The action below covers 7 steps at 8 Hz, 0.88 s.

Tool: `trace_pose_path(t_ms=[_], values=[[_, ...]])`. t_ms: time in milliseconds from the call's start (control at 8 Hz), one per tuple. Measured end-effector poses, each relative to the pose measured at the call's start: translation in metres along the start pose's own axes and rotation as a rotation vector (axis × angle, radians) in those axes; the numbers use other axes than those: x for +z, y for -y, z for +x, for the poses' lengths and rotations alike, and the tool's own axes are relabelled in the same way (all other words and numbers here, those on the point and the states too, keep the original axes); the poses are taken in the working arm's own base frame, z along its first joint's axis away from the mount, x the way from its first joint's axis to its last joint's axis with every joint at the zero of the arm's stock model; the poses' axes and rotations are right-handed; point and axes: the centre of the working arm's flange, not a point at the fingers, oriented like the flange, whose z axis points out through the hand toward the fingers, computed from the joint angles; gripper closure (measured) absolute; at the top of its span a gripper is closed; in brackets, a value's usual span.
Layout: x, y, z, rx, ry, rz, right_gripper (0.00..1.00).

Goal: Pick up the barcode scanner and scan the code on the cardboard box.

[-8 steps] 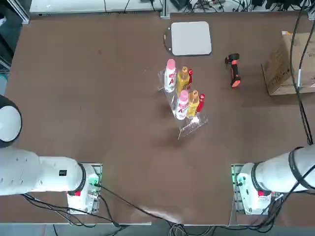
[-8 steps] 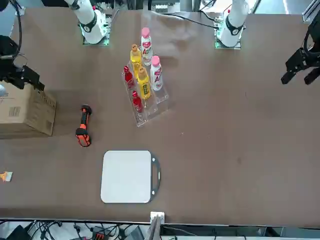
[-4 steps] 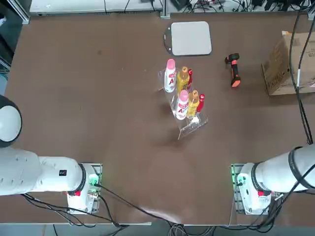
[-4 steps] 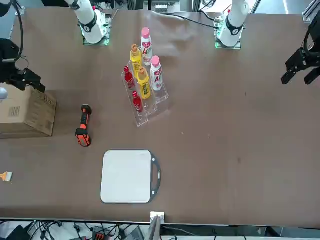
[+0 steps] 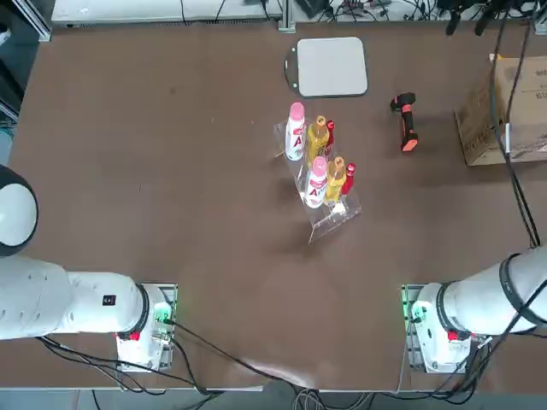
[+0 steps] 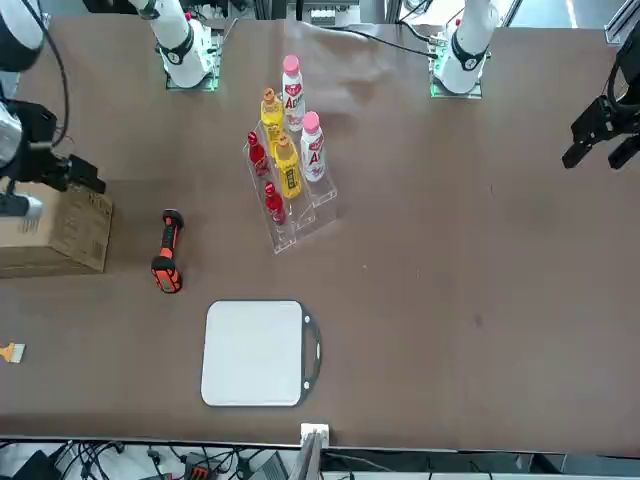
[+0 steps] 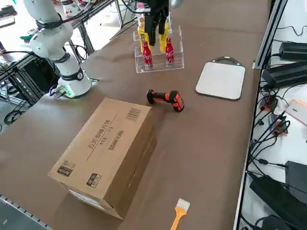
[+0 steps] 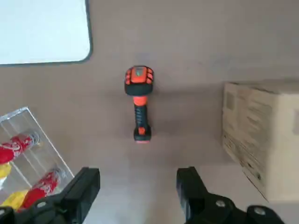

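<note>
The barcode scanner (image 5: pixel 405 122) lies flat on the brown worktop (image 5: pixel 171 171), untouched, between the clear bottle rack (image 5: pixel 318 175) and the cardboard box (image 5: pixel 504 107). In the front view the scanner (image 6: pixel 167 252) sits just beside the box (image 6: pixel 55 230), orange end pointing away from the arm bases. The right gripper (image 8: pixel 138 193) hangs up in the air above the scanner, its 2 fingers (image 8: pixel 84 189) spread wide apart with nothing between them, and the wrist view looks straight down on the scanner (image 8: pixel 138 102), with the box corner (image 8: pixel 261 135) off to one side. From the right side, the box (image 7: pixel 108 151) shows printed labels on its top face, and the scanner (image 7: pixel 165 99) lies near it. The grey pad (image 5: pixel 331 66) rests well clear, at the far edge of the worktop. A small orange brush (image 7: pixel 180 212) lies on the worktop near the box.
</note>
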Motion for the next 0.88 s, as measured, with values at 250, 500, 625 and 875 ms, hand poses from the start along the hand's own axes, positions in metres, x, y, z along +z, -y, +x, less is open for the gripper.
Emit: trace_pose_path(t_ms=[250,500,625,875], values=[[0.068,0.027,0.019,-0.04,-0.029,-0.007,0.0],[0.124,0.04,0.018,-0.061,-0.032,-0.011,0.0],[0.149,0.042,0.015,-0.065,-0.044,-0.011,0.0],[0.184,0.042,0.014,-0.065,-0.066,-0.013,0.0]])
